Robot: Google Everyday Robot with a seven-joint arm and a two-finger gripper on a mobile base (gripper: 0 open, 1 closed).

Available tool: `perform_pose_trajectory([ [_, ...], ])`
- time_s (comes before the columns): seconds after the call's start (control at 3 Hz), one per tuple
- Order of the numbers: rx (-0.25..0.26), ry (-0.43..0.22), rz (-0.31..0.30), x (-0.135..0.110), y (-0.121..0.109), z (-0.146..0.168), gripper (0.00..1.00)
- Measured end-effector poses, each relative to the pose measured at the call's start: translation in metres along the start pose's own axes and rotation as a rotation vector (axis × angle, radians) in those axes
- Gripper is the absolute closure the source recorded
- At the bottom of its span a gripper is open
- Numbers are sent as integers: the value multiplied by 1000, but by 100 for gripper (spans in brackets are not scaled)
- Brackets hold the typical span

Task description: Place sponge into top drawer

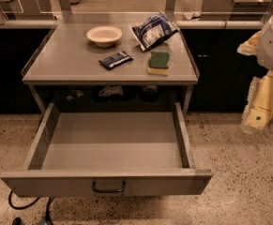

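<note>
The sponge, dark green over yellow foam, lies flat on the grey tabletop near its front right. The top drawer is pulled wide open below the table and holds nothing; its front panel has a small dark bail handle at the centre. My gripper hangs in the air at the right edge of the camera view, beyond the table's right side and well apart from the sponge, well above the height of the tabletop.
A white bowl sits at the back of the tabletop. A blue and white bag lies at the back right, just behind the sponge. A dark blue flat packet lies left of the sponge. Cables trail on the floor at the drawer's left front.
</note>
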State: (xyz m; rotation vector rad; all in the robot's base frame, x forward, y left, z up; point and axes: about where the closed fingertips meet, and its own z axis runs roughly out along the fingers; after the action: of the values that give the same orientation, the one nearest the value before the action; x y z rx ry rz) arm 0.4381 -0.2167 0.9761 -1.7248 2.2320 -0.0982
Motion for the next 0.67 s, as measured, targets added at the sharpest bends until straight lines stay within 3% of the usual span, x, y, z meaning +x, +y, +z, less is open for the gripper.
perform_pose_trajectory([
  [0.33,0,0,0,0,0,0,0],
  [0.67,-14,-53,-6,-4,-12,8,0],
])
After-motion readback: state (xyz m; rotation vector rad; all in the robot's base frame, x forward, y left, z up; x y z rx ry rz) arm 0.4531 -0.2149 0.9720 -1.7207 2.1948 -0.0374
